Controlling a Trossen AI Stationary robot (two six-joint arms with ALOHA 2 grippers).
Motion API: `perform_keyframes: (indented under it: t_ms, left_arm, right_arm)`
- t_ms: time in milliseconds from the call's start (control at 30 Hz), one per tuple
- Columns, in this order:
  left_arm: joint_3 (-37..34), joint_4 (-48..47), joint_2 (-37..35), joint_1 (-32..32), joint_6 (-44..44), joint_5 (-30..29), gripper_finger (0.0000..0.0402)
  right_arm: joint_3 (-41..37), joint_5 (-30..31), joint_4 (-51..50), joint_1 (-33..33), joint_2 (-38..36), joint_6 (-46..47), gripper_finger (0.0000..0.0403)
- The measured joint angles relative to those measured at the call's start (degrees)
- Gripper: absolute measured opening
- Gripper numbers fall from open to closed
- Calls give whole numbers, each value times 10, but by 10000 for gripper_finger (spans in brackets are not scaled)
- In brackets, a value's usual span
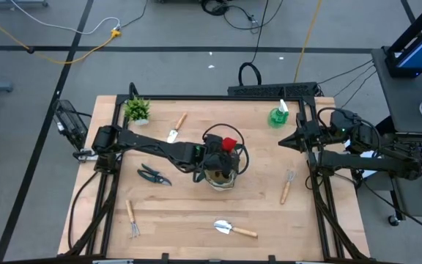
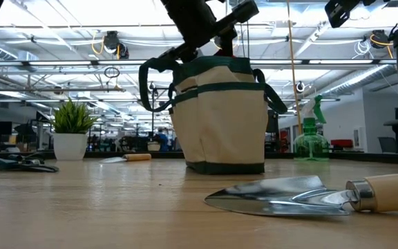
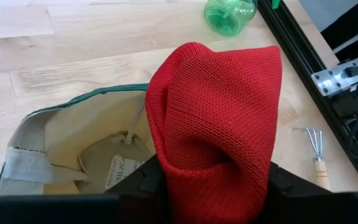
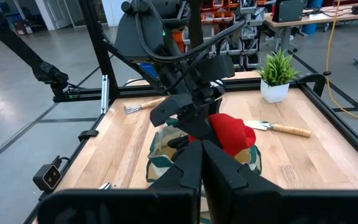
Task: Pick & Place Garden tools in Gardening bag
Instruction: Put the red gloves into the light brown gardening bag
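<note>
We see the red glove [image 3: 219, 124] in the left gripper [image 1: 222, 150], hanging bunched over the open mouth of the gardening bag [image 1: 220, 174] near mid-table. It is knit fabric, so we judge it light, soft and floppy: it folds on itself, won't slip much, can't break, and a pinch on any bunched fold is enough, though a loose end may catch the bag's rim. The left fingers are opening at the glove's lower part, mostly hidden under the cloth. The bag itself is soft canvas and probably tips easily if pushed. Inside we spot a white sewn label [image 3: 112, 169] with print too small to read; no other brand or writing is legible. Around the bag lie the stiffer tools: pruning shears [image 1: 154, 174], a trowel [image 1: 234, 229], a second trowel [image 1: 176, 127], a hand fork [image 1: 132, 218] and another fork [image 1: 287, 186], all best taken by the handle, we'd say. The green spray bottle [image 1: 278, 115] stands by the far edge, the potted plant [image 1: 137, 110] at the far left. The right gripper [image 1: 290, 141] waits at the right side, fingers closed together on nothing.
</note>
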Motion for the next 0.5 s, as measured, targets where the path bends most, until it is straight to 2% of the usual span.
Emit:
perform_keyframes:
  t_ms: [500]
  left_arm:
    - [0, 4, -15, -6, 24, 5, 149]
  right_arm:
    - [0, -1, 0, 0, 0, 9, 2]
